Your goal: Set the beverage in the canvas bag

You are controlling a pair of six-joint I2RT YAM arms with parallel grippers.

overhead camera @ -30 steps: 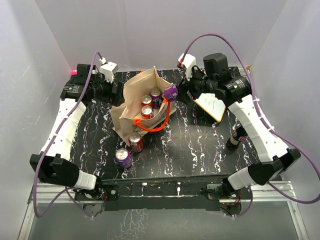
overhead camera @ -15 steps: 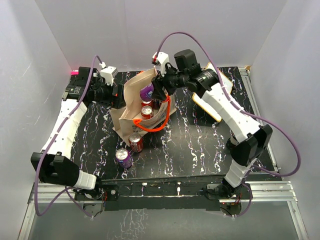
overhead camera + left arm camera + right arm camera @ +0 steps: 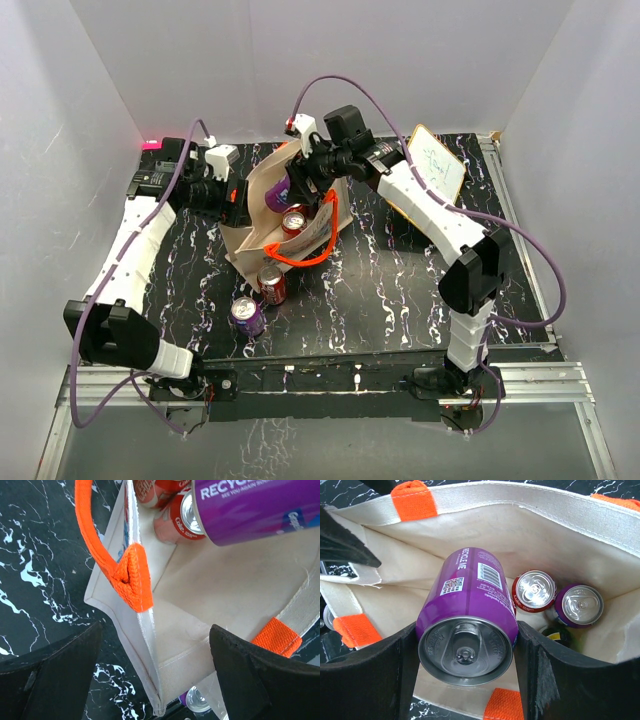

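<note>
Purple beverage can point(image 3: 466, 615) pinched sideways in right hand point(image 3: 465, 652), inside mouth of canvas bag point(image 3: 545, 525) on counter point(image 3: 400, 290), above upright cans point(image 3: 535, 591); left hand point(image 3: 155, 652) spread astride bag wall.

Purple can point(image 3: 467, 605); beige bag point(image 3: 545, 525), orange handles point(image 3: 90, 530); black white-veined table point(image 3: 400, 280).

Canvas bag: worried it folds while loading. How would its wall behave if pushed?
Probably floppy: the canvas bag shows creased, leaning walls, so a push likely bends them. Cans standing inside probably anchor its base against sliding.
</note>
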